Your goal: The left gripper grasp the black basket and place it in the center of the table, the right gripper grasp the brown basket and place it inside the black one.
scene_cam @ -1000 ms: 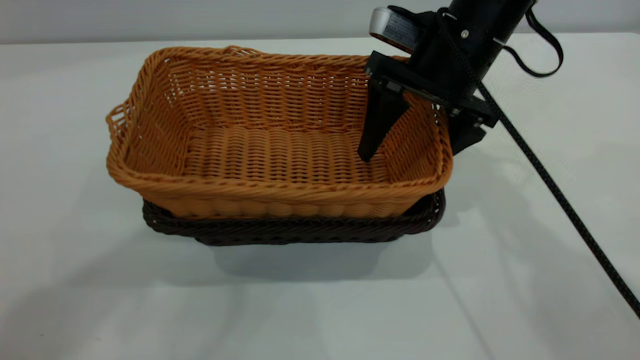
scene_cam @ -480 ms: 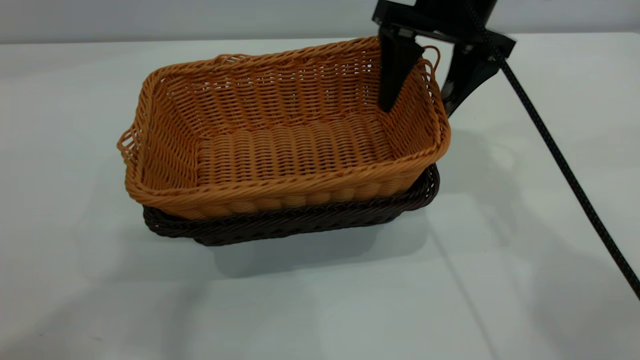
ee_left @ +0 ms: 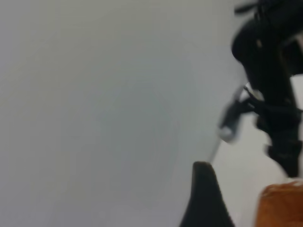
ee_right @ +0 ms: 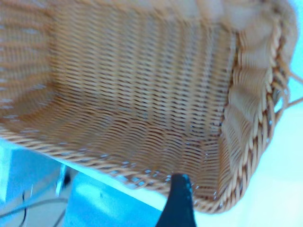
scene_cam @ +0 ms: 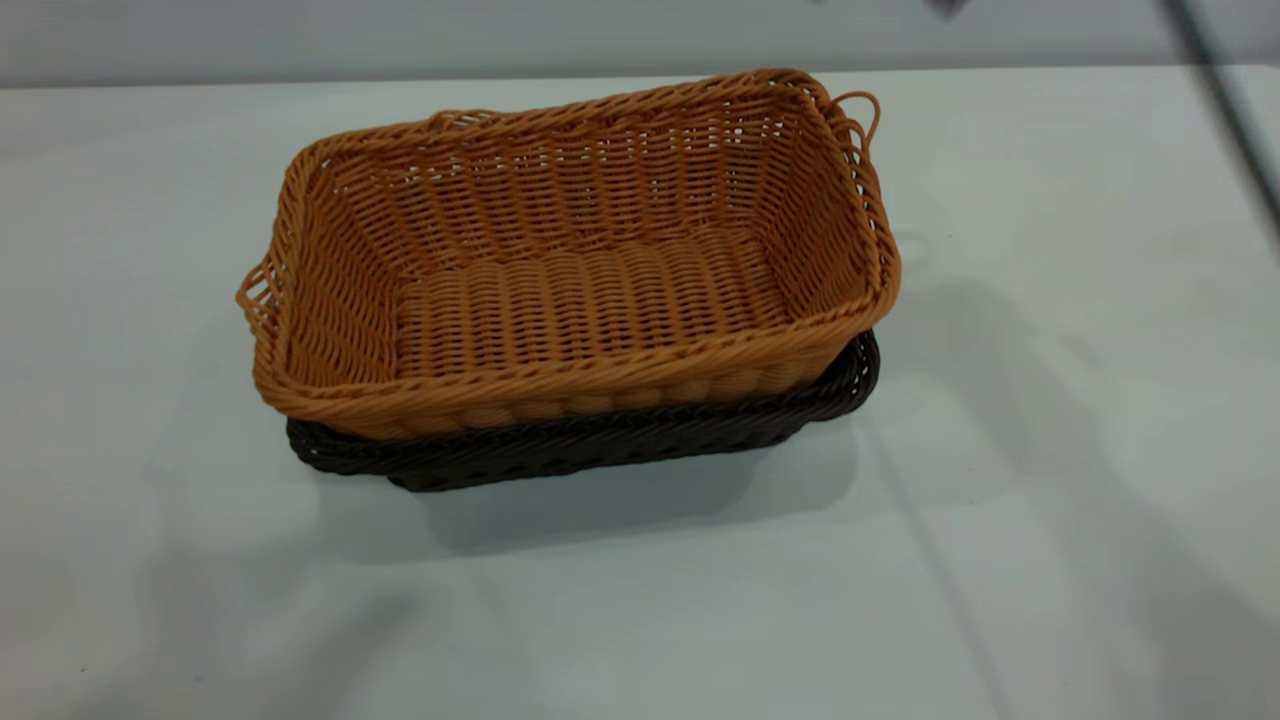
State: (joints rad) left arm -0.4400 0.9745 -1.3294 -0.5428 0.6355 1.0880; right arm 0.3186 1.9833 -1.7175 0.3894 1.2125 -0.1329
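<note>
The brown basket (scene_cam: 570, 270) sits inside the black basket (scene_cam: 600, 445) in the middle of the table (scene_cam: 1050, 450). It is skewed, and its right end rides higher on the black rim. The black basket shows only as a dark band under it. My right gripper has gone above the exterior view. The right wrist view looks down into the brown basket (ee_right: 142, 94) with one black fingertip (ee_right: 180, 198) well above its rim, holding nothing. My left gripper (ee_left: 203, 198) hovers off to the side over bare table, near an orange basket corner (ee_left: 281, 205). My right arm (ee_left: 272, 85) shows there too.
A blurred black cable (scene_cam: 1225, 100) crosses the top right corner of the exterior view. White tabletop lies on all sides of the stacked baskets.
My right gripper let go of the brown basket's right end and rose out of the top of the exterior view. The brown basket stayed in the black one, right end raised.
</note>
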